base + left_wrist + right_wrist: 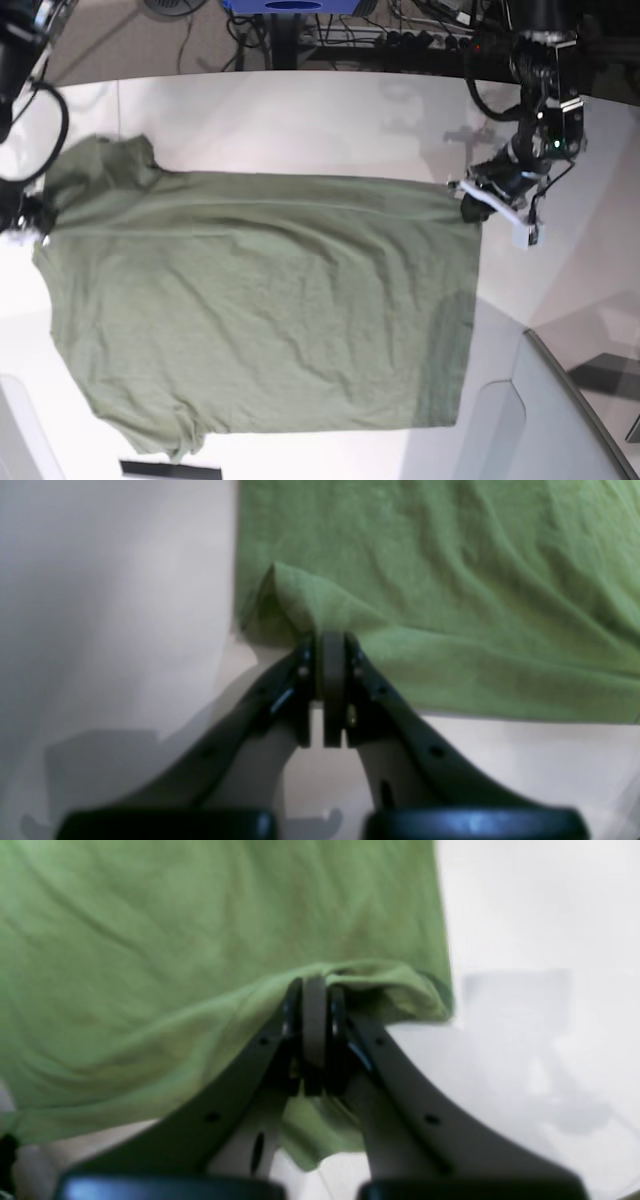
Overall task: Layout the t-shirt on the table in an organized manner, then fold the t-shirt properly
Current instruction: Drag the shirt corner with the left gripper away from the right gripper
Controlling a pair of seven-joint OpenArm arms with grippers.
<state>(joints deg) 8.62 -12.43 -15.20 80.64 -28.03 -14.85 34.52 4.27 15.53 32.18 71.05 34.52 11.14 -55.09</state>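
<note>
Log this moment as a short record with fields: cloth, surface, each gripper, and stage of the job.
cloth: olive-green short-sleeved fabric t-shirt, spread mostly flat, some wrinkles
surface: large white smooth table, shirt lying on it
left gripper: shut on a corner of the t-shirt's edge, which is bunched at the pinch
right gripper: shut on the shirt's edge near a corner, fabric puckered there
stage: shirt laid out, no fold made yet; both arms hold opposite ends along the far edge in the base view

Bare table (pixel 300 120) beyond the t-shirt (pixel 260 300) lies open; a grey-white panel (pixel 560 420) blocks the near right corner.
</note>
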